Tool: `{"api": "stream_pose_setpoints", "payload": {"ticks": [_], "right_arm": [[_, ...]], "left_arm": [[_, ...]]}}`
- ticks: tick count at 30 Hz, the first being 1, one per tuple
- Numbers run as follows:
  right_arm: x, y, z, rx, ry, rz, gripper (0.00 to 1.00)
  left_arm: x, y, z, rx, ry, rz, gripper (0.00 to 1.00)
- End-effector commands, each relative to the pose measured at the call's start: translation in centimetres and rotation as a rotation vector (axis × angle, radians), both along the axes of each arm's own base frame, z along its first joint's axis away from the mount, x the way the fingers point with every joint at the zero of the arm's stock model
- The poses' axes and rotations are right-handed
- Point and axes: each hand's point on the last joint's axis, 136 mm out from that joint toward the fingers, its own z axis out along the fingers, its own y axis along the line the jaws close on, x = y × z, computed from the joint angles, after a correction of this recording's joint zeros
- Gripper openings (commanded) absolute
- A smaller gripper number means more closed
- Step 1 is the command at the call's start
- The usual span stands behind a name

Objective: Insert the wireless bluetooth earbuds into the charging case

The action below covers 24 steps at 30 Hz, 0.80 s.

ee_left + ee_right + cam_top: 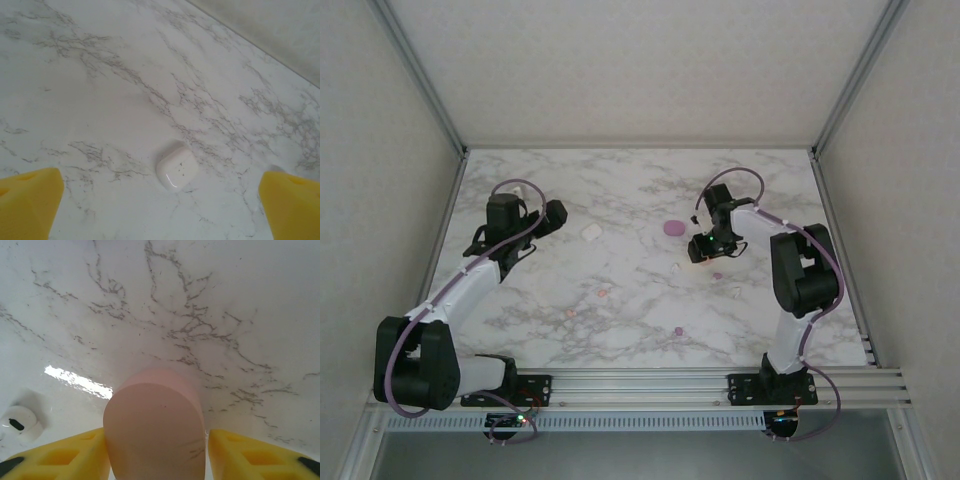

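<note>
The right gripper point(156, 442) is closing on the pink case point(155, 420), whose long axis runs straight out between the fingers, and a white earbud point(20, 422) lies just to its left. The left gripper point(160, 196) is spread apart, with the white case point(176, 169) just ahead of it.

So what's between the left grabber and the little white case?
Nothing but bare marble table. The left wrist view shows an empty stretch from the left gripper to the white case.

No text, number or brand mark can be read. The white case point(176, 170) and the pink case point(155, 430) look plain, though fine print could be lost to blur.
</note>
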Motion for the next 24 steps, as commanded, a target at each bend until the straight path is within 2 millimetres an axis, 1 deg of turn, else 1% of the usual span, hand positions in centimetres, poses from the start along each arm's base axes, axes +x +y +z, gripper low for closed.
{"api": "stream_pose_setpoints", "payload": {"ticks": [1,3,6,9,10,12,15,17,18,20,24], "right_arm": [[0.6,0.0,-0.2,-0.034,-0.011,0.023,0.53],[0.7,0.0,-0.4,-0.036,-0.018,0.025,0.52],[1.0,0.1,-0.3,-0.044,-0.038,0.029,0.44],[1.5,0.6,1.2,-0.011,-0.106,0.035,0.37],[1.7,1.0,2.2,0.017,-0.140,0.041,0.35],[2.2,2.1,4.9,0.092,-0.229,0.065,0.34],[2.6,4.4,10.2,0.254,-0.414,0.131,0.31],[2.1,6.1,13.9,0.365,-0.538,0.208,0.30],[1.7,6.8,15.2,0.406,-0.584,0.252,0.30],[0.8,8.2,17.7,0.467,-0.676,0.349,0.29],[-0.7,10.8,20.5,0.515,-0.766,0.505,0.29]], "left_arm": [[0.4,-0.2,1.1,0.015,-0.014,-0.005,1.00],[0.3,-0.3,1.1,0.009,-0.010,-0.005,1.00],[0.2,-0.4,1.2,-0.009,-0.009,-0.003,1.00],[0.1,-1.1,1.5,-0.048,-0.004,-0.015,0.99],[0.1,-1.5,1.6,-0.068,-0.001,-0.023,0.98],[0.1,-2.3,2.2,-0.114,0.000,-0.047,0.95],[0.2,-4.2,3.4,-0.202,-0.004,-0.095,0.91],[0.3,-6.1,4.9,-0.266,-0.018,-0.156,0.88],[0.3,-7.1,5.6,-0.291,-0.021,-0.187,0.86],[0.0,-9.7,7.2,-0.329,-0.029,-0.267,0.83],[-0.8,-14.5,10.1,-0.369,-0.044,-0.413,0.78]]}}
